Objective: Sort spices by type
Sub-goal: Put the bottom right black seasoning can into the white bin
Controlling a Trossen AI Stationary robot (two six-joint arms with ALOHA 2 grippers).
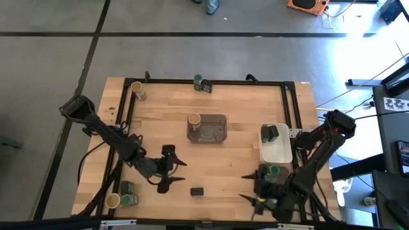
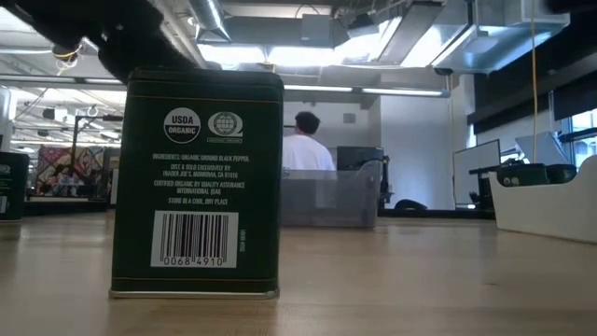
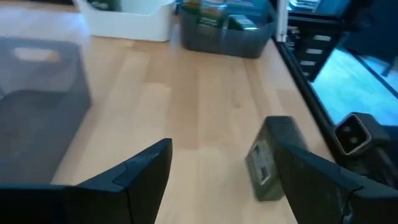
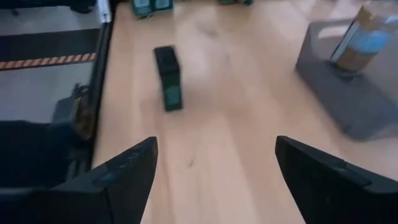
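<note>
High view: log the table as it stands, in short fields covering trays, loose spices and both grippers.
grey tray: mid-table, holds a tan-lidded jar
white tray: right side, holds two dark tins
loose tin: alone near the front edge, between the arms
far edge: green-lidded jar
far-left corner: tan jar
left gripper: open, beside the loose tin
right gripper: open, front right

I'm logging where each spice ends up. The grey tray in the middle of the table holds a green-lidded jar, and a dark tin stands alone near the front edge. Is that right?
Not quite. The jar in the grey tray has a tan lid, not a green one; the high view shows it. The rest holds: the dark tin stands alone near the front edge.
</note>
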